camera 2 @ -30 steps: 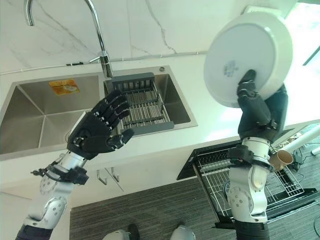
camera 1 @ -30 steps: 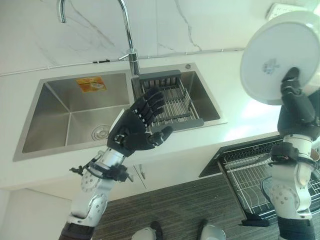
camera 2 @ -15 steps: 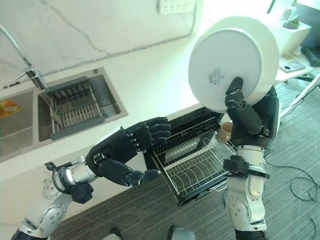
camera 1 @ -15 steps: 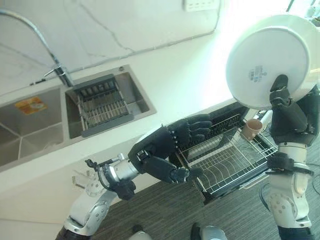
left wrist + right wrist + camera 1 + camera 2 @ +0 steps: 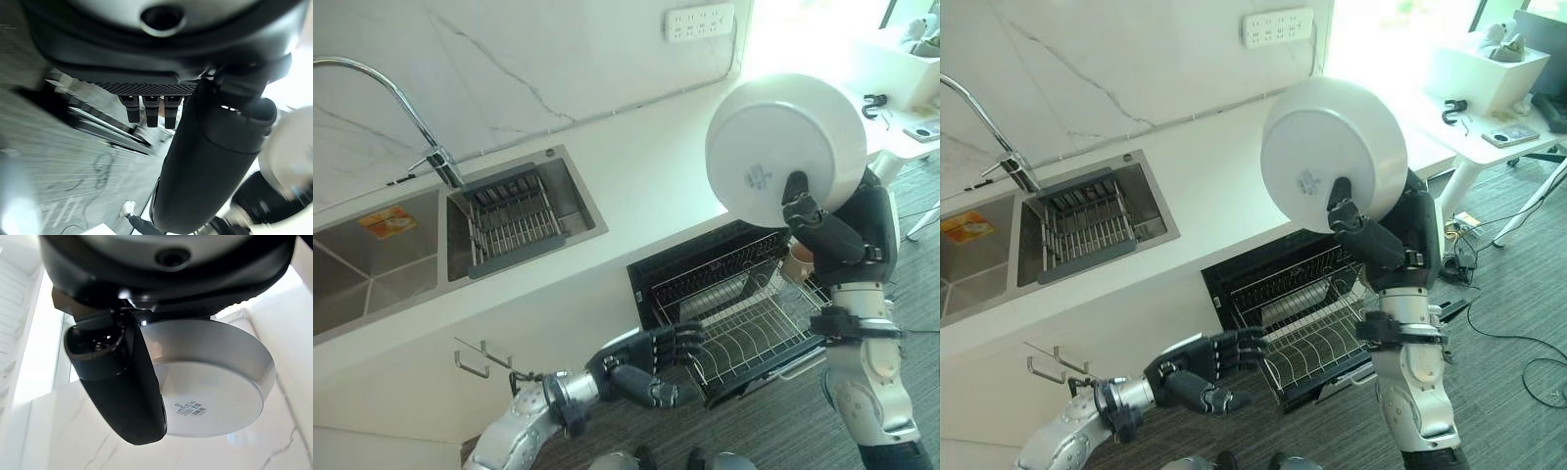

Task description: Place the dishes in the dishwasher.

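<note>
A white deep plate (image 5: 781, 147) is held up high, its underside toward me, above the pulled-out dishwasher rack (image 5: 752, 315). My right hand (image 5: 825, 233) is shut on the plate, thumb pressed on the base and fingers behind the rim; in the right wrist view the thumb (image 5: 122, 382) lies across the plate (image 5: 220, 391). My left hand (image 5: 648, 360) hangs low in front of the rack's near corner, open and holding nothing, its fingers (image 5: 151, 110) straight. A tan cup (image 5: 795, 262) sits in the rack behind the right arm.
The open black dishwasher (image 5: 1263, 269) sits under the white counter (image 5: 636, 211). A steel sink (image 5: 372, 264) with a grey drainer insert (image 5: 512, 220) and a tall tap (image 5: 372, 83) lies at the left. A white table (image 5: 1489, 108) stands at the right.
The camera has swung right. My left hand has dropped from counter height to low before the rack. The right hand still holds the plate, now a little lower and more to the left.
</note>
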Motion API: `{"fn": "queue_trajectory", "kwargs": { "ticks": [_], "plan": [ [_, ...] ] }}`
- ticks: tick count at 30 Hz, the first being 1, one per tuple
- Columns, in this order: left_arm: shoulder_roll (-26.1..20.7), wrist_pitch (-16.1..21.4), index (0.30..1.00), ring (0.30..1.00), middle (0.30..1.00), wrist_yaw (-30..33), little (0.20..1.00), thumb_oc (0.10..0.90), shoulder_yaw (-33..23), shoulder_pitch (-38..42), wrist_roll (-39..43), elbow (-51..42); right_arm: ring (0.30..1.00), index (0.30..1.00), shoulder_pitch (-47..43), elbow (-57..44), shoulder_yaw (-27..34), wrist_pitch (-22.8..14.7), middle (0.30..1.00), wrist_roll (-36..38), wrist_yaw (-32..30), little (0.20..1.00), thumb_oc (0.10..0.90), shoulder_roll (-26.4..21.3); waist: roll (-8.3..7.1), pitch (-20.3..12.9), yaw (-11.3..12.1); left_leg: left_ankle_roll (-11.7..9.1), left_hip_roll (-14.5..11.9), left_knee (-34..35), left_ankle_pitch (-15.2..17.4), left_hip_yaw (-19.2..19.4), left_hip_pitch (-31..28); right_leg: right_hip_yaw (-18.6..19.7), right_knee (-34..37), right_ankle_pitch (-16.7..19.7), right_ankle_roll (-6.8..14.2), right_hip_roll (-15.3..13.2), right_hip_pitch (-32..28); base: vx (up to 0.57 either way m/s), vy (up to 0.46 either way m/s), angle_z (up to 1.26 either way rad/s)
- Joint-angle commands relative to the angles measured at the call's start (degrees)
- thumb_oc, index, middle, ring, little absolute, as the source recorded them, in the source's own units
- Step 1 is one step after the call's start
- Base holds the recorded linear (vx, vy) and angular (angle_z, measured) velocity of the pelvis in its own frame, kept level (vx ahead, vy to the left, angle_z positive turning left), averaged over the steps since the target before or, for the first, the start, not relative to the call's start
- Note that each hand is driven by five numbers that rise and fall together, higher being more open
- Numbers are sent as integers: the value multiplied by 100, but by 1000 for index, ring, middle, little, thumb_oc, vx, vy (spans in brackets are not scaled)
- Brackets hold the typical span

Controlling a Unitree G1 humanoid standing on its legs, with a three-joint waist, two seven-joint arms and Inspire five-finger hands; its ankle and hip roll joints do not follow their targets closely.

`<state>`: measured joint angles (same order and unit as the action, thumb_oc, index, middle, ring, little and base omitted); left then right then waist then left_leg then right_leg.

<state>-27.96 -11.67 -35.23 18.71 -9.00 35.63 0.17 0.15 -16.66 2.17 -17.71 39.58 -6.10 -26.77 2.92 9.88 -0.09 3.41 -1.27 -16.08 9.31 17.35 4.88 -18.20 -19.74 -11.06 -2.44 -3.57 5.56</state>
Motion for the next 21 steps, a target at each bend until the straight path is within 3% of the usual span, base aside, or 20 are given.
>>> {"fn": "queue_trajectory", "kwargs": {
  "ticks": [1, 4, 7, 8, 11, 13, 14, 15, 18, 21],
  "plan": [
    [-63, 557, 900, 900, 900, 108, 900, 800, -74, -53, -170, -372, 300, 300, -551, -187, 629, -440, 300, 264, -49, 300, 400, -15, -144, -351, -4, -353, -156, -111, 512, -429, -143, 126, 255, 15, 852, -300, -312, 103, 208, 1],
    [0, 1075, 900, 900, 900, 612, 900, 800, -70, -294, -377, 698, 300, 300, -512, -199, 805, -352, 300, 390, -218, 300, 400, 17, -187, -305, -22, -272, -135, -111, 551, -442, -157, 127, 255, 180, 902, -270, -346, 118, 183, -3],
    [260, 1435, 900, 900, 900, 719, 900, 800, -182, -525, -565, 1884, 300, 300, -495, -196, 966, -493, 300, 658, -275, 300, 400, 157, -132, -160, -75, -168, -227, -111, 505, -637, -134, 98, 151, 942, 1027, -27, -446, 75, 139, 5],
    [463, 1589, 900, 900, 900, 652, 900, 800, -133, -544, -650, 2500, 300, 300, -493, -211, 1029, -562, 300, 691, -237, 300, 400, 309, -163, -59, -117, -140, -217, -111, 486, -773, -55, 317, -240, 1187, 1078, -136, -106, -21, -13, 20],
    [661, 1840, 900, 900, 900, 634, 900, 800, -314, -471, -872, 3459, 300, 300, -551, -94, 1045, -603, 300, 775, -87, 300, 400, 497, -243, 36, -48, -191, -242, -111, 526, -845, -42, 425, 255, 1294, 1107, -579, -133, -17, -204, 23],
    [732, 1648, 900, 900, 900, 651, 900, 800, -438, -484, -606, 3811, 300, 300, -500, -72, 1062, -584, 300, 875, -146, 300, 400, 533, -330, 53, -68, -220, -230, -111, 587, -849, -78, 669, 255, 1408, 1209, -854, 69, 2, -316, 2],
    [886, 1256, 900, 900, 900, 791, 900, 800, -703, -507, -416, 4278, 300, 300, -438, -79, 1082, -529, 300, 934, -214, 300, 400, 597, -368, 51, -96, -229, -248, -111, 629, -905, -93, 850, 255, 1398, 1257, -920, 179, 17, -352, -8],
    [1012, 1201, 900, 900, 900, 894, 900, 800, -910, -484, -599, 4822, 300, 300, -458, -45, 1105, -454, 300, 875, -267, 300, 400, 641, -387, 19, -46, -273, -320, -111, 609, -871, -90, 736, 255, 1148, 1232, -951, 144, 17, -327, -4],
    [1240, 1499, 900, 900, 900, 1233, 900, 800, -985, -377, -812, 5698, 300, 300, -576, -56, 1052, -224, 300, 594, -665, 300, 400, 613, -445, -83, 95, -405, -482, -111, 550, -788, -34, 444, 255, 630, 1212, -1023, 118, 5, -332, 8],
    [1474, 1380, 900, 900, 900, 1351, 900, 800, -1410, -413, -470, 6218, 300, 300, -559, -117, 1036, -67, 300, 248, -870, 300, 400, 554, -465, -194, 159, -508, -640, -111, 480, -740, -18, 365, 255, 348, 1178, -922, 47, 48, -330, -9]
  ]
}}
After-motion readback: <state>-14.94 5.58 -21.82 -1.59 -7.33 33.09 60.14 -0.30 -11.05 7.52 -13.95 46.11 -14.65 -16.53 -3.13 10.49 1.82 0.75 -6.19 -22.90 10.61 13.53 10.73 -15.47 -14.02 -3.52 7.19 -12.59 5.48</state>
